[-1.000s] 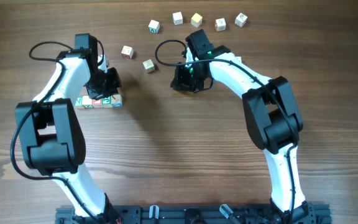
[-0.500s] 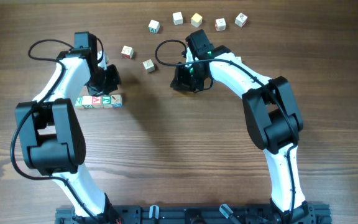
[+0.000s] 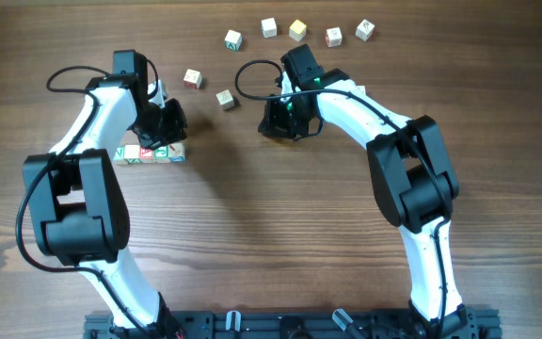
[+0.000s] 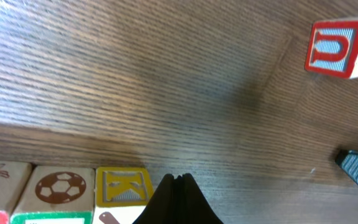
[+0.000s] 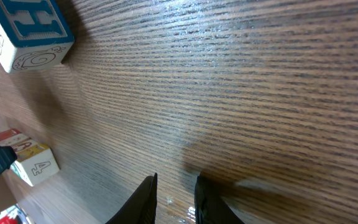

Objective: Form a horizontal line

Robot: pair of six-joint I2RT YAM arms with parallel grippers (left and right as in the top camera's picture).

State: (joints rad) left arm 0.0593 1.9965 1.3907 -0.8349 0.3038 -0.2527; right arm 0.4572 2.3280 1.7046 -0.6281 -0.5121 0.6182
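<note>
Left gripper (image 3: 165,130) is hanging pinched closed just beside the horizontal line (image 3: 149,153); right gripper (image 3: 285,121) is hanging slightly parted, well away.

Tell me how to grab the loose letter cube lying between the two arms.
Come straight down on the loose letter cube and pinch two opposite side faces. It sits flat on the wooden table, nothing touching it, and looks slightly askew, so square the right claw to its faces.

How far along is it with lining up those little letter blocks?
Done: a row of five cubes lies edge to edge. In hand: nothing; the left gripper is shut and empty just behind the row, the right gripper open and empty. Left: eight loose cubes lie scattered farther back, if they are to join.
</note>
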